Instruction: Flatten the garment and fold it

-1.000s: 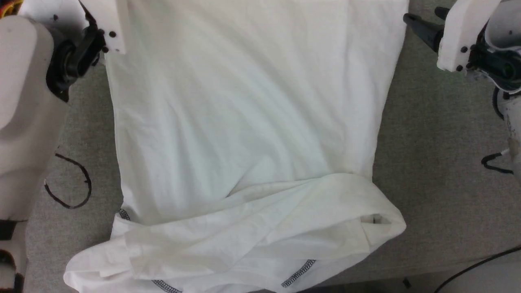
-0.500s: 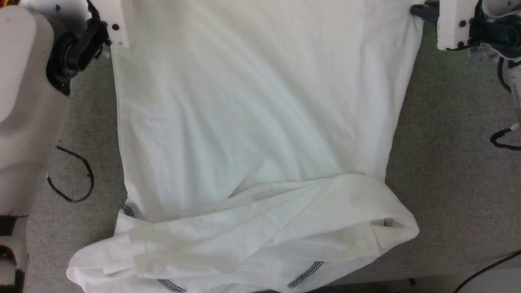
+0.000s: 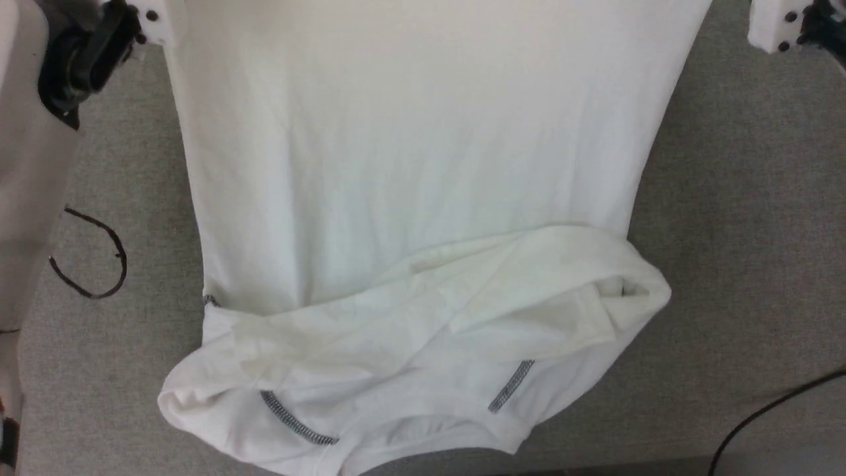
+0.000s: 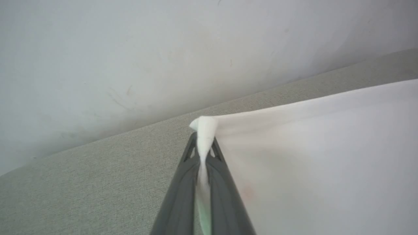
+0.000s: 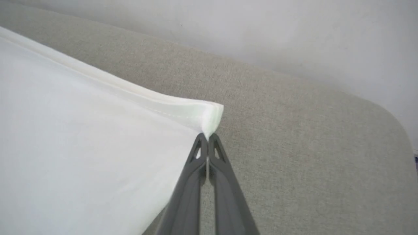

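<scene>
Head view: thin white long-sleeved shirt stretched over grey fabric tabletop, sleeves bunched at near end. Left jaws pinch one far hem corner, right jaws the other, both closed tight; presumably to tension and flatten it.

left arm: pale shell, black joint, left wrist plate white, black screws | right wrist plate: white, dark screws | left hand, right hand: long dark-grey fingers, triangular cut-outs
</scene>
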